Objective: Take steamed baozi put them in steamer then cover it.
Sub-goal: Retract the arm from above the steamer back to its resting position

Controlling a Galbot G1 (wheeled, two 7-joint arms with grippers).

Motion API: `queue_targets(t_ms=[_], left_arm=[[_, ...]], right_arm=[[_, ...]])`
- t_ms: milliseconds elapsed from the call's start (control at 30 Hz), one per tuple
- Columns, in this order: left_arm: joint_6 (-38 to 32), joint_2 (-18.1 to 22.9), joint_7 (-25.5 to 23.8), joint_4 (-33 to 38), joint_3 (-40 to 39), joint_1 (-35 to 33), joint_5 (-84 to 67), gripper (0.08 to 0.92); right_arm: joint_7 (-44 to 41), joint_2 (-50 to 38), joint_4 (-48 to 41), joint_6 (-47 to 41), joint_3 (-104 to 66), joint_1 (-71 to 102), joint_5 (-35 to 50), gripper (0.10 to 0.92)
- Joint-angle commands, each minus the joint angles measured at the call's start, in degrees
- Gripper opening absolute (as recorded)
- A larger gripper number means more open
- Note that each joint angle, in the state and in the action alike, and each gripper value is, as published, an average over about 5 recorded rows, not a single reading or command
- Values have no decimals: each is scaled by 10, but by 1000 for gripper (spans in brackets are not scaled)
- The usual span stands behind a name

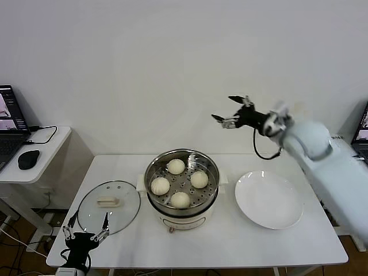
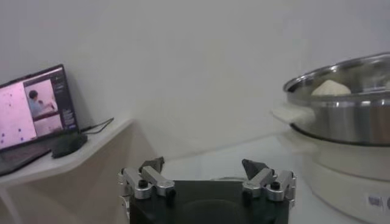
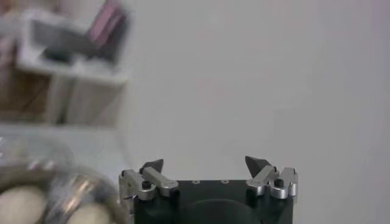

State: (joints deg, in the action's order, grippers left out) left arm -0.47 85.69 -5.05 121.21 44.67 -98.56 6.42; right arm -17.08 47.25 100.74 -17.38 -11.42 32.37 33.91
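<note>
Left gripper (image 1: 86,233) nearest, jaws wide, by cover (image 1: 108,206); right gripper (image 1: 232,109) raised, jaws wide, empty.

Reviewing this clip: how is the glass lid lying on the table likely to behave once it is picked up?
The glass lid looks rigid, so it should not flex. Its clear glass is probably fragile and slippery, so the cream bar handle seems the safer hold. Being wide and held at its centre, it may tilt or swing. The open left tool sits at its near edge.

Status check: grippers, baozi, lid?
Left gripper open, low by cover. Right gripper open, raised. Four baozi in steamer, uncovered. Path clear.
</note>
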Motion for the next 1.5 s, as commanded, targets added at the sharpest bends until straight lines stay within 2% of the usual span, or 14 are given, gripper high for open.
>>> queue_targets(t_ms=[33,233,367,467,567,633,767,867,1033,1233,1500], left_arm=[[-22,-33,11,-19,-10,11,42,823],[-50,-52,35,-53,-7,30,166,823],[-139,-74,58,-86,-3,49,402,823],[-162,-92,78,-115,-13,69,546,823],[-134,-112,94,-143,-34,91,610,823],[-90,-130,108,-161,-53,101,650,823],[7,-180,171,-202,-102,107,710,823],[51,-193,200,-223,-122,122,725,823],[64,-198,187,-247,-126,155,714,823],[64,-196,137,-282,-140,194,670,823],[67,-196,119,-319,-151,231,674,823]], right_arm=[[89,138,108,110,-358,479,-16,823],[83,206,101,131,-357,538,-32,822],[83,225,98,137,-364,555,-27,823],[83,232,93,143,-368,559,-27,823],[83,234,95,145,-368,565,-31,823],[80,234,100,142,-370,568,-34,822],[73,233,108,136,-379,571,-42,823],[70,234,110,136,-387,573,-44,823],[68,239,106,136,-392,575,-49,823],[68,250,99,137,-392,569,-52,823],[67,252,92,138,-395,567,-51,823]])
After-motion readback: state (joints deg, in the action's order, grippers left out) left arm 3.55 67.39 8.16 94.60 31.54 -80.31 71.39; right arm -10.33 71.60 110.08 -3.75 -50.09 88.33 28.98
